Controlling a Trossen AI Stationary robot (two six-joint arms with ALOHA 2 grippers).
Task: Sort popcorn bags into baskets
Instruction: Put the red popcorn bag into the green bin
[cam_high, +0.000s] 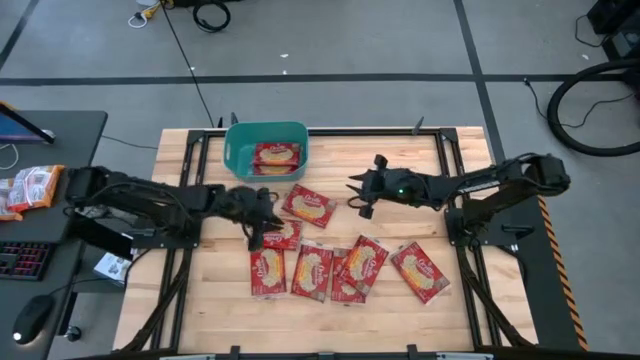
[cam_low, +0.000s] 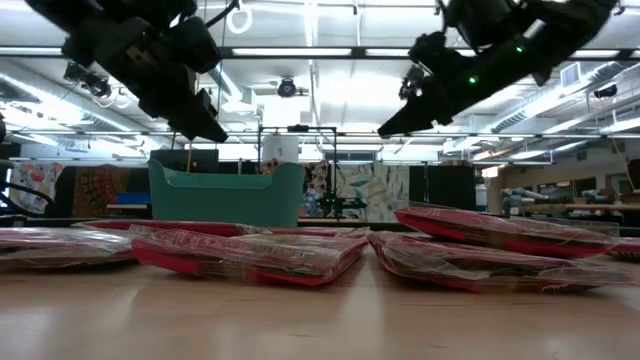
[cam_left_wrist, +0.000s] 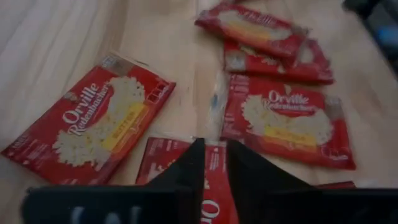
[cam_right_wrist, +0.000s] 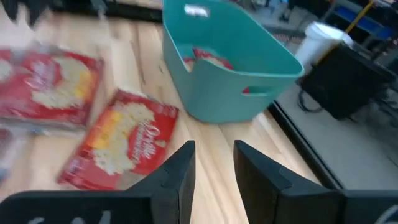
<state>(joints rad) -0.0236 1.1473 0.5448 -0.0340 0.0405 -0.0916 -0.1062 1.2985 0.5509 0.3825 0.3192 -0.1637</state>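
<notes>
Left tool (cam_high: 262, 222): fingers narrowly apart over flat red popcorn packet (cam_high: 284, 236), grip unclear | right tool (cam_high: 357, 191): parted, empty | teal rectangular plastic tub (cam_high: 236, 150): two red packets (cam_high: 276, 155), long axes across tub

Light comes from long ceiling strips (cam_low: 300, 52) that glare white across the top of the low view, leaving both arms there as dark silhouettes. Seen from above, the counter (cam_high: 200, 300) is evenly bright, with only soft shadows under the arms. The left wrist view is washed pale at its upper left and soft throughout. The right wrist view is smeared with blur, worst at its left edge, and the packet wrappers (cam_low: 250, 255) show faint sheen.
</notes>
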